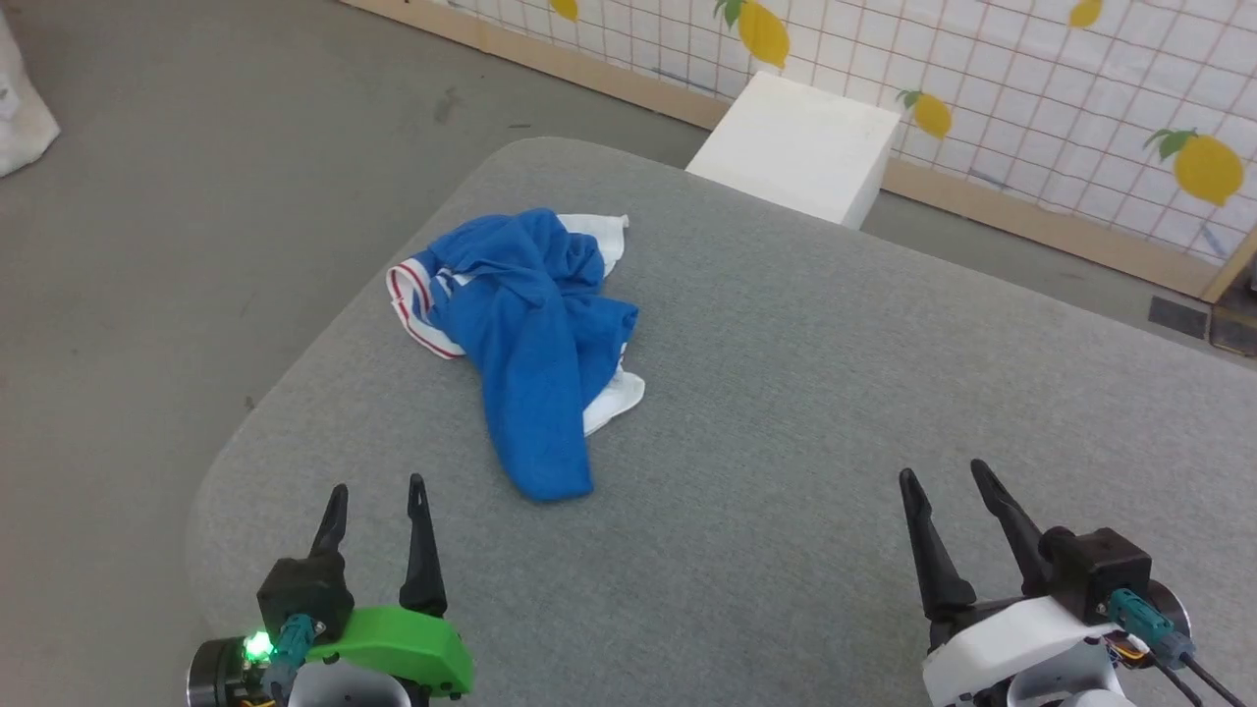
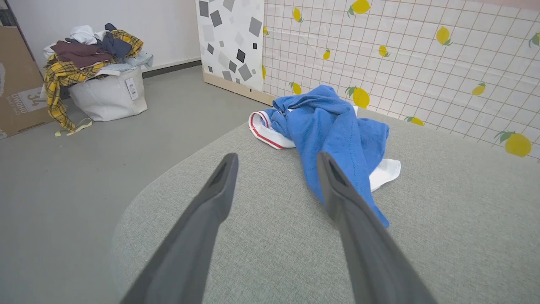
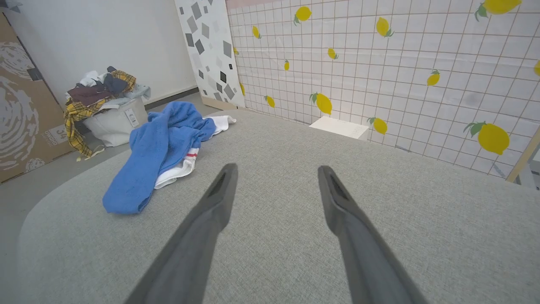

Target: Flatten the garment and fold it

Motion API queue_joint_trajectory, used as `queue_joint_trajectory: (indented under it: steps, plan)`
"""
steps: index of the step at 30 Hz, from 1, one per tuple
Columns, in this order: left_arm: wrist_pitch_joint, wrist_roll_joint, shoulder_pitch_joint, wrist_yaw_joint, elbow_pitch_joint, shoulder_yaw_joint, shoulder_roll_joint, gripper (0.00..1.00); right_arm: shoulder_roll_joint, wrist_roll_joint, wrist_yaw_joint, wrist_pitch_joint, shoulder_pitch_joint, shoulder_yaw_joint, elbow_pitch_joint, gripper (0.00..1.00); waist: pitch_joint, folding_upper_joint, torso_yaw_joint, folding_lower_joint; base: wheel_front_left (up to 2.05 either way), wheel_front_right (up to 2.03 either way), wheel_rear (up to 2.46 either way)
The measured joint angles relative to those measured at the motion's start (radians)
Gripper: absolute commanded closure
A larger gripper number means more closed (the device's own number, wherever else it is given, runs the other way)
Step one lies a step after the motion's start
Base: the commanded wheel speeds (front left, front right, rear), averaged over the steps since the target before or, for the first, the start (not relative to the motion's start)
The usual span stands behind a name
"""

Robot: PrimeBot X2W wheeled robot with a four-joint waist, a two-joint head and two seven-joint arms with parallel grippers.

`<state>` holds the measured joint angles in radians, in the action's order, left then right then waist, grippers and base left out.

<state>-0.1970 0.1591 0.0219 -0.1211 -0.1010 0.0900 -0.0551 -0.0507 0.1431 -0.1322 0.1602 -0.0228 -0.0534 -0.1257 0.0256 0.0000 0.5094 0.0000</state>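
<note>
The garment (image 1: 535, 363) lies crumpled on the grey table (image 1: 835, 412), in the left half and closer to the left edge than to the middle. It is bunched, not flat. In the head view its long axis runs from the far side toward the robot, leaning a little to the right as it comes nearer. The far end is the wide, heaped part. There a white band with red stripes (image 1: 412, 309) curls out to the left, and a plain white piece (image 1: 601, 236) shows at the back. The near end narrows to a rounded blue lobe (image 1: 550, 481) that points at the robot. Another white piece (image 1: 617, 401) sticks out from under the blue on the right side, about halfway along.

The left gripper (image 1: 378, 483) hangs over the near left part of the table, fingers spread and holding nothing. The blue lobe is just ahead of it and slightly to its right, not touching. The right gripper (image 1: 941, 468) is also spread and holding nothing, over bare table and well apart from the garment.

Beyond the table's far edge a white box (image 1: 795, 147) stands against a lemon-print wall (image 1: 1080, 88). In the left wrist view a bin (image 2: 107, 97) heaped with clothes sits on the floor.
</note>
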Motion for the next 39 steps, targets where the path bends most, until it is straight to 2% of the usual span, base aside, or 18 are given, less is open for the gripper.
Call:
queue_joint_trajectory:
  steps: [28,39]
  plan:
    - [-0.057,0.039,0.016,-0.038,-0.041,0.016,0.000,0.00,0.000,0.048,0.000,0.035,-0.015,0.001,-0.042,0.00,-0.006,0.0000,0.119,0.0000,0.00,0.00,0.00]
    - [-0.060,0.056,0.017,-0.031,-0.043,0.012,0.000,0.00,0.001,0.045,0.000,0.034,-0.016,0.014,-0.039,0.00,0.000,0.0000,0.110,0.0000,0.00,0.00,0.00]
